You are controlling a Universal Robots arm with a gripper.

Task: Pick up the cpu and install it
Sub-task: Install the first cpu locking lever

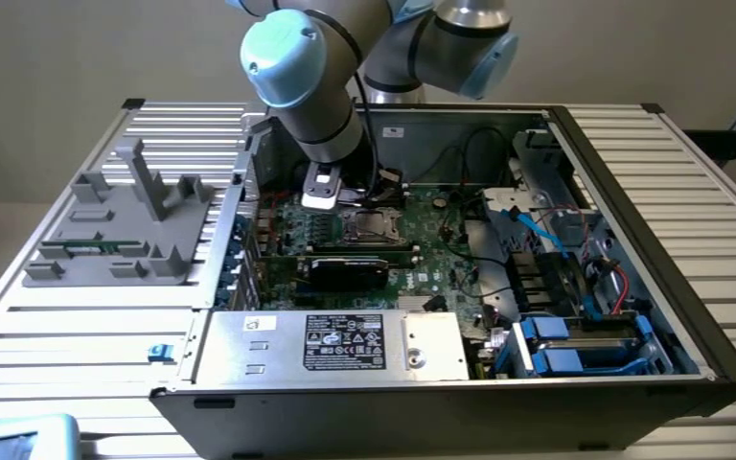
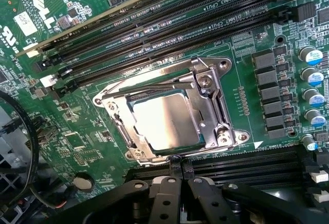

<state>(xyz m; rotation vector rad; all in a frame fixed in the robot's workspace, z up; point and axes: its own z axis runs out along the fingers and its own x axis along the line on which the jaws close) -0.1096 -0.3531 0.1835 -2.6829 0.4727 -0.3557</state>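
Observation:
The cpu (image 2: 165, 117), a flat square chip with a shiny silver top, lies inside the metal socket frame (image 2: 208, 88) on the green motherboard (image 2: 77, 142). My gripper (image 2: 179, 163) is shut with its black fingertips (image 2: 174, 166) pressed together just beside the socket frame's edge, holding nothing. In the exterior view the arm reaches down into the open computer case, with the gripper (image 1: 363, 201) just above the socket and cpu (image 1: 371, 227) in the middle of the board.
Rows of black memory slots (image 2: 154, 26) flank the socket. A black expansion card (image 1: 349, 268) and a silver box with a black label (image 1: 342, 347) sit nearer the case front. Cables (image 1: 547, 230) and blue drive bays (image 1: 573, 350) fill the exterior view's right. A grey fixture (image 1: 126, 225) stands outside the case.

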